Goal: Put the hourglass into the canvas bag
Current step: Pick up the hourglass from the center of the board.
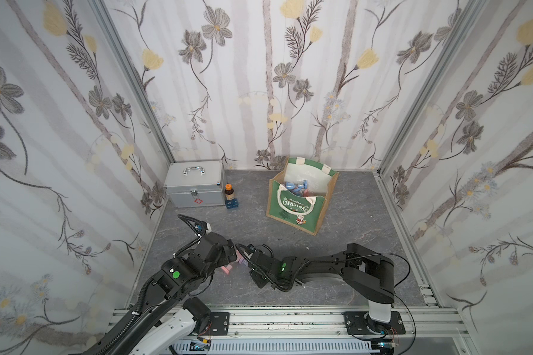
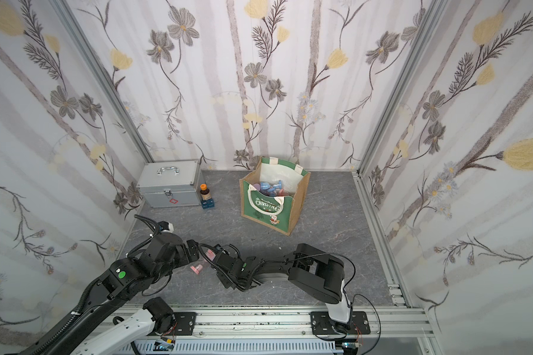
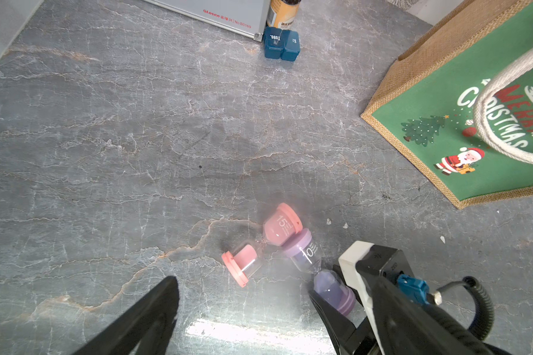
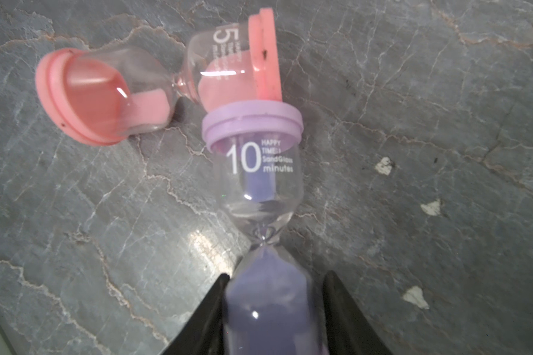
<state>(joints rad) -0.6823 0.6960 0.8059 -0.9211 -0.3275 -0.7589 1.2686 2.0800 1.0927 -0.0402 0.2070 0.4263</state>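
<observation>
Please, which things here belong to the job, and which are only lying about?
For the job: purple hourglass, with the right gripper around one bulb; pink hourglass; canvas bag.
Only lying about: silver case; brown bottle; blue blocks.

Purple hourglass, pink hourglass, green-and-tan canvas bag, grey veined tabletop, floral walls

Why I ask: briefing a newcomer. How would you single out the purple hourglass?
On the grey table, in front of the green canvas bag, two timers lie touching. The purple hourglass sits in the right gripper, marked 10; the pink hourglass lies free.
</observation>
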